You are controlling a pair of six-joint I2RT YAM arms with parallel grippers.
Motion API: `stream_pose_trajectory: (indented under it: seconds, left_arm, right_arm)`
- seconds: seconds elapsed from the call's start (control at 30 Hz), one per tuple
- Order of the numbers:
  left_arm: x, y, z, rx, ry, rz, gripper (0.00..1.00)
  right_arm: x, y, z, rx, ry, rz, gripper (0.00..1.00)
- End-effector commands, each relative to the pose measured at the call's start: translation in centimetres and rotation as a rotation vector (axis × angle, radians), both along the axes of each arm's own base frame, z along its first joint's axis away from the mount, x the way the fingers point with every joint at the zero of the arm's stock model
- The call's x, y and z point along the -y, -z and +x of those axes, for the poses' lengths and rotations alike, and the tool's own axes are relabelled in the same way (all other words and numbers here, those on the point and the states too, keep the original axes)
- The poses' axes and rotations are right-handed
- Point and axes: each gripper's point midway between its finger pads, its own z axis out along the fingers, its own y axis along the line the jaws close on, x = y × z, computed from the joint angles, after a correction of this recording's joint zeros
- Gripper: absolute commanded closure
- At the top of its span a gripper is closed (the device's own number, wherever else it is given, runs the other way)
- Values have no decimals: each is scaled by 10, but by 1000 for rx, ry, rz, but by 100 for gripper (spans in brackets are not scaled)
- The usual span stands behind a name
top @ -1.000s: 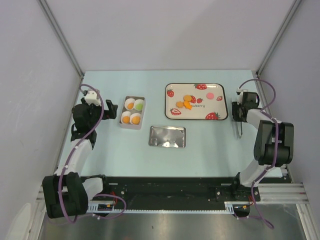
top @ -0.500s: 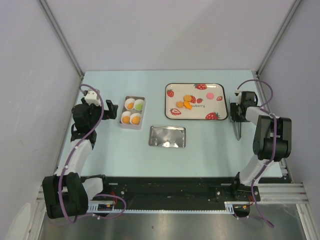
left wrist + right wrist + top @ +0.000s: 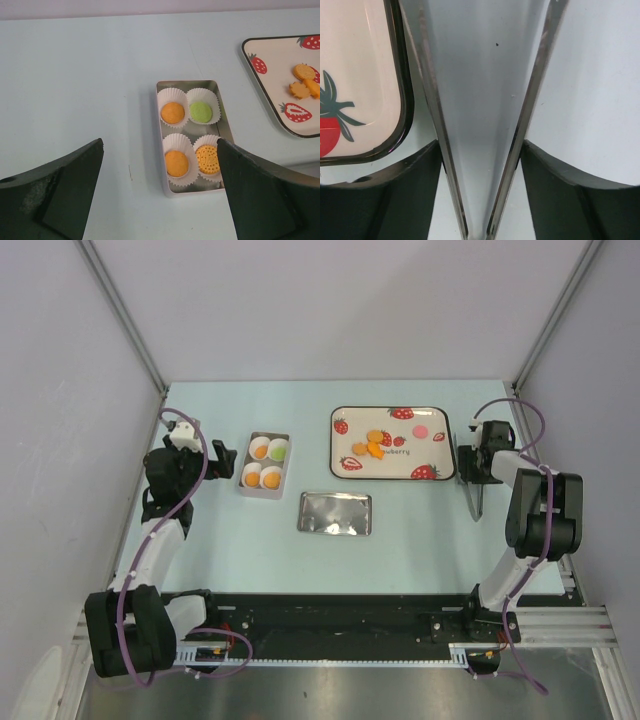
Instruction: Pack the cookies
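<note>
looks like a robot lab cell from my end: plain grey walls, metal frame posts, arms bolted to a rail by the table.

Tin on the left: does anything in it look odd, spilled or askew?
Only one thing: of the four paper cups in the tin, three hold orange cookies and one holds a green cookie. Nothing has spilled.
</note>
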Motion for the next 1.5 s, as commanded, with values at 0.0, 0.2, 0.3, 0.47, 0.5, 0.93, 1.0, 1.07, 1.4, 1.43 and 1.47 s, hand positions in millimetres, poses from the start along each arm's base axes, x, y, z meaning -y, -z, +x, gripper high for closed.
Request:
stream_pose_trajectory:
  seconds: [0.0, 0.2, 0.3, 0.47, 0.5, 0.93, 1.0, 1.07, 1.4, 1.43, 1.47]
  left_arm:
    - [-1, -14, 0, 54, 9, 19, 0]
    - [-2, -14, 0, 56, 5, 22, 0]
    - [-2, -13, -1, 55, 2, 25, 0]
    - [-2, -15, -2, 60, 4, 28, 0]
    - [-1, -15, -3, 61, 12, 27, 0]
    - [26, -12, -26, 28, 176, 44, 0]
    - [29, -6, -31, 18, 193, 55, 0]
    - [32, -3, -35, 25, 217, 75, 0]
    - [46, -4, -50, 64, 303, 145, 0]
    - [47, -4, -50, 64, 306, 146, 0]
    - [49, -4, -51, 64, 310, 148, 0]
  right_arm:
    - [-1, -17, 9, 38, -4, 0, 27]
    - [-1, -40, 13, 96, -5, -3, 19]
    - [-1, -58, 15, 141, -1, -8, 17]
    - [-8, -109, 15, 264, -23, -8, 16]
    - [-13, -116, 14, 278, -36, -9, 16]
    - [-178, -173, -25, 370, -504, 121, 18]
    - [-193, -163, -27, 340, -531, 144, 19]
    - [-212, -143, -29, 286, -574, 165, 21]
    - [-254, -62, -31, 96, -648, 183, 27]
    - [-257, -59, -33, 85, -660, 190, 28]
    - [-261, -54, -35, 72, -669, 193, 28]
